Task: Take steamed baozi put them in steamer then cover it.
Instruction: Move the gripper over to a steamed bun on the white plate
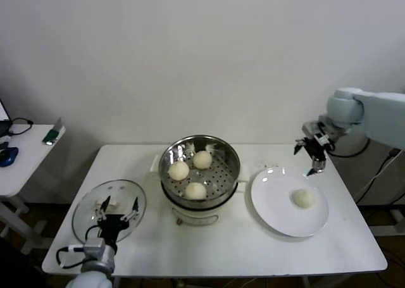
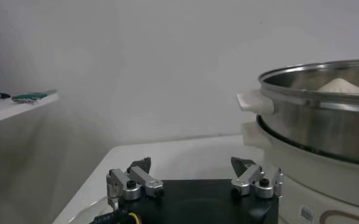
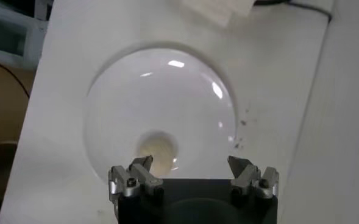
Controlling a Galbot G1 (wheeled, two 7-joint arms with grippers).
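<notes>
A: Starting lower left of the head view, the left gripper point(image 1: 116, 207) hangs over the lid point(image 1: 88, 206), which lies flat on the table point(image 1: 253, 250), fingers spread wide and empty.

B: Its wrist view agrees, the left gripper point(image 2: 194, 173) has nothing between its tips, and the steamer point(image 2: 325, 115) fills the right of that frame.

A: Centre now: the steamer point(image 1: 224, 150) holds three buns on its holed tray, one at the left point(image 1: 178, 170), one behind point(image 1: 202, 159), one in front point(image 1: 195, 190).

B: To the right, the plate point(image 1: 269, 199) sits just beside the pot with the last bun point(image 1: 303, 198) on it.

A: And upper right, the right gripper point(image 1: 309, 156) hovers above the plate's far edge, fingers wide, holding nothing.

B: From its wrist, the right gripper point(image 3: 191, 171) looks down on the plate point(image 3: 161, 91) and that bun point(image 3: 157, 147).
</notes>
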